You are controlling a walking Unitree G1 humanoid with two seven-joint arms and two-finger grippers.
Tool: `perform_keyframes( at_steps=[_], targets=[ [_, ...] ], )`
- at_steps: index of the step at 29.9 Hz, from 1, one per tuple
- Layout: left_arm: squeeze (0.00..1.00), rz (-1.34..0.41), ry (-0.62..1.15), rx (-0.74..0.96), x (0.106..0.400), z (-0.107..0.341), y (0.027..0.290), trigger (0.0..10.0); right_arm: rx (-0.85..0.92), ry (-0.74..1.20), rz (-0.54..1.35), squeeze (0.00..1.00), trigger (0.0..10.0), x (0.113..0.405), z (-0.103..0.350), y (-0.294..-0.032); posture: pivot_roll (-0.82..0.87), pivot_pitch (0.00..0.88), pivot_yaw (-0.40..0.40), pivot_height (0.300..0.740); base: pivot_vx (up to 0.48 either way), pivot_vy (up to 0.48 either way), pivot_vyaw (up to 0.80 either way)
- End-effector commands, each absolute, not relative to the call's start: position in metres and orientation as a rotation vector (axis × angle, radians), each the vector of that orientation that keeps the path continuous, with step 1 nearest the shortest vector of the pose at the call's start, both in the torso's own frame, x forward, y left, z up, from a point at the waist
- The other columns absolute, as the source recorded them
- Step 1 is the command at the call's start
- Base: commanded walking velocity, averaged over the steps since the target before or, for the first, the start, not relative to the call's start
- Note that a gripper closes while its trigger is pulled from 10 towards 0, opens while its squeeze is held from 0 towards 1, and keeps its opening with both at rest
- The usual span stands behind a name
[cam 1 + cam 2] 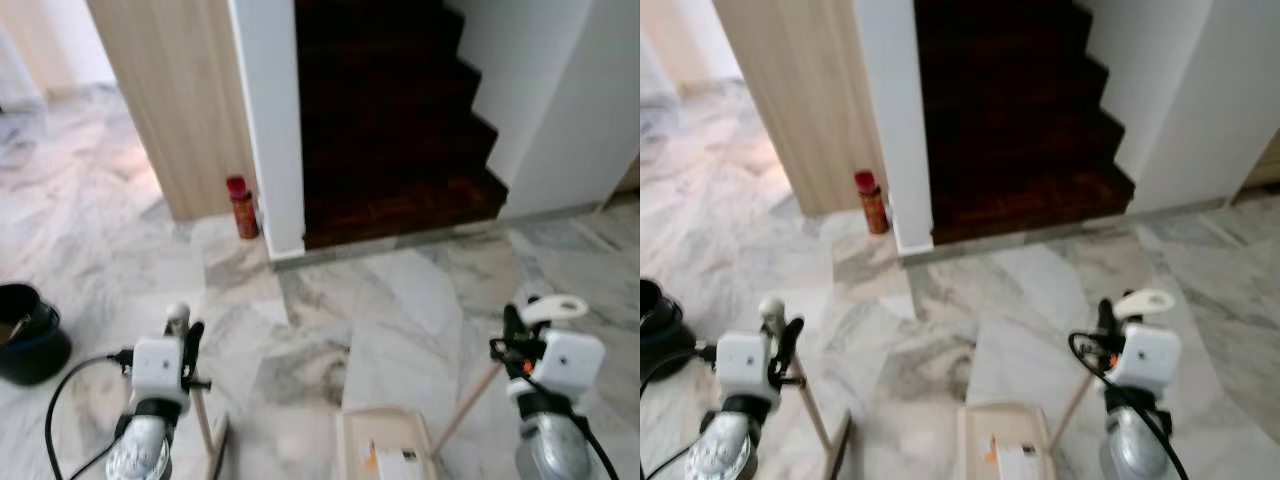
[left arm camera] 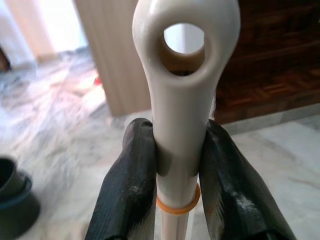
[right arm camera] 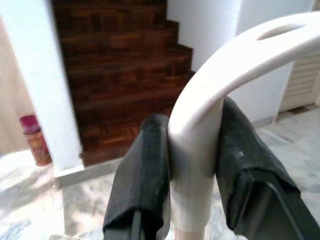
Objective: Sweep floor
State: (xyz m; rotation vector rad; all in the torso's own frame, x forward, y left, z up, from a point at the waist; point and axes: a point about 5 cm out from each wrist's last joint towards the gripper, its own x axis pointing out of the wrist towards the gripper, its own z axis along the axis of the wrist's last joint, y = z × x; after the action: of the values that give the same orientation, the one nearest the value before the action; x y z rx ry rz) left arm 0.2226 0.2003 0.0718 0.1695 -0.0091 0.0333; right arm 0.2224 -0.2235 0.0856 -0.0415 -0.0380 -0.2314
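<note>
The left hand is closed on the cream plastic broom handle with a hanging hole at its top, both black fingers pressed against its sides just above an orange ring; in the left eye view this hand sits low on the robot's left, with the pale wooden broom shaft running down from it towards the floor. The right hand is closed on the curved white plastic dustpan handle, one finger on each side; in the left eye view this hand sits low on the robot's right, and a thin wooden dustpan shaft slants down from it to the cream rectangular dustpan, which rests on the grey-veined marble floor between the two arms. A dark round bucket stands on the floor beyond the left arm, near the picture's edge. Further ahead, a red cylindrical canister stands against the base of a white wall edge, beside a light wooden panel. A dark wooden staircase rises behind the wall.
</note>
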Motion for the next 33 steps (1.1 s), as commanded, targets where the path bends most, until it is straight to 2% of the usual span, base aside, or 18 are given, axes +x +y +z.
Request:
perform_keyframes(
  at_steps=[1, 33],
  targets=[
    [0.00, 0.035, -0.053, 0.196, 0.2252, 0.0817, 0.2037, 10.0, -0.040, -0.104, -0.219, 0.00, 10.0, 0.2264, 0.0983, -0.2214, -0.04, 0.000, 0.001, 0.740, 0.000, 0.401, 0.00],
    [0.00, 0.020, -0.057, 0.204, 0.2233, 0.0839, 0.2044, 10.0, -0.026, -0.103, -0.194, 0.00, 10.0, 0.2259, 0.0964, -0.2138, -0.03, 0.000, 0.003, 0.740, 0.000, 0.403, 0.00]
  ],
)
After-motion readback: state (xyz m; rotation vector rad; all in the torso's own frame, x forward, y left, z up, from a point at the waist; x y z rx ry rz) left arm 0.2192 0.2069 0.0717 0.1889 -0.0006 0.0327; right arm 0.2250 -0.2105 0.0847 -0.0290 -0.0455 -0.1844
